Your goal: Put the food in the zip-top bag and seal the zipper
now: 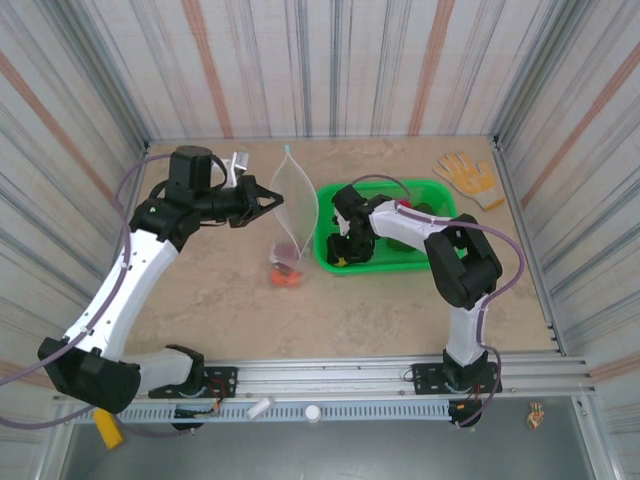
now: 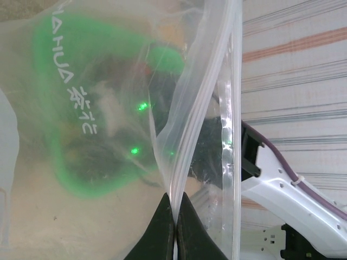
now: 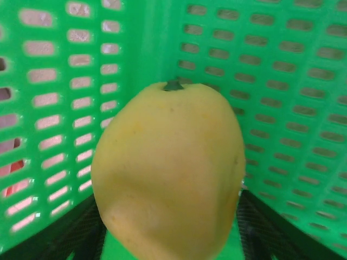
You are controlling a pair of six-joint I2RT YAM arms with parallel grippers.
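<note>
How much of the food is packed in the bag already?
A few pieces lie in the zip-top bag, which the left claw pinches open. The right claw is closing on a yellow fruit in the green basket. More food waits there, and the zipper is unsealed.

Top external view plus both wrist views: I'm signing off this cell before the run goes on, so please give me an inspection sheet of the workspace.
Surface: beige table, no spills seen.
Job's things: zip-top bag held upright, mouth open, some food at its bottom; zipper unsealed; more food in the green basket.
Clutter: yellow-tan glove in the far right corner.
Grippers: left gripper, jaws shut on the bag's edge; right gripper in the basket, jaws closing on a yellow fruit.
Cables: purple cables loop along both arms.
Surroundings: striped walls on three sides.
</note>
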